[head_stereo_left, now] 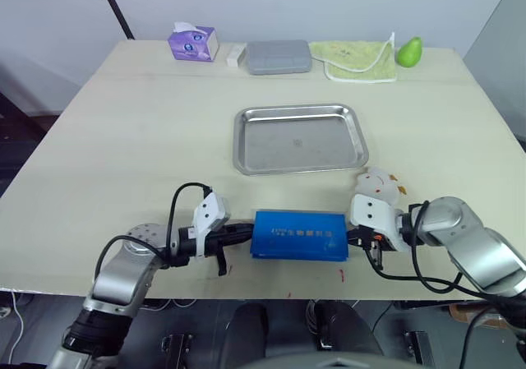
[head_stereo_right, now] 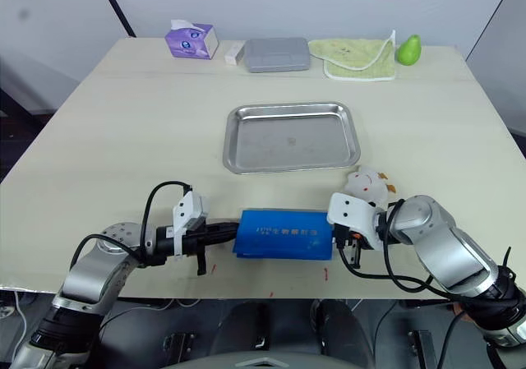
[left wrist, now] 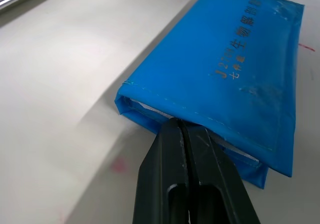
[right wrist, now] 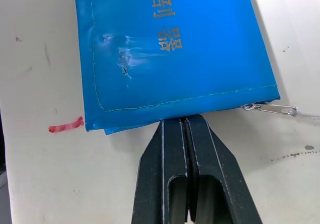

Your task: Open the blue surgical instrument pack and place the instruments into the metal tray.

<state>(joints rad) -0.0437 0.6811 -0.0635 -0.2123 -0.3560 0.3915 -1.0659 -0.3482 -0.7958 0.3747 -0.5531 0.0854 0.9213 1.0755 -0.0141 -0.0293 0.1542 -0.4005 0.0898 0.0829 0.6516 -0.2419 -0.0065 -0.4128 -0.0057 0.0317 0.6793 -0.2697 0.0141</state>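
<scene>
The blue surgical instrument pack point(head_stereo_left: 300, 234) lies flat and closed near the table's front edge, its printed side up. My left gripper point(head_stereo_left: 243, 234) is shut, its fingertips point(left wrist: 176, 129) against the pack's left short edge. My right gripper point(head_stereo_left: 355, 236) is also shut, and its fingertips point(right wrist: 183, 124) meet the right short edge beside a small zipper pull point(right wrist: 270, 108). I cannot tell whether either gripper pinches any fabric. The metal tray point(head_stereo_left: 246, 121) sits behind the pack at the table's middle. The instruments are hidden.
A small white toy with orange feet point(head_stereo_left: 380, 182) stands just behind my right gripper. Along the far edge are a purple tissue box point(head_stereo_left: 193, 42), a grey hard case point(head_stereo_left: 279, 57), a green cloth point(head_stereo_left: 360, 59) and a green pear point(head_stereo_left: 409, 51).
</scene>
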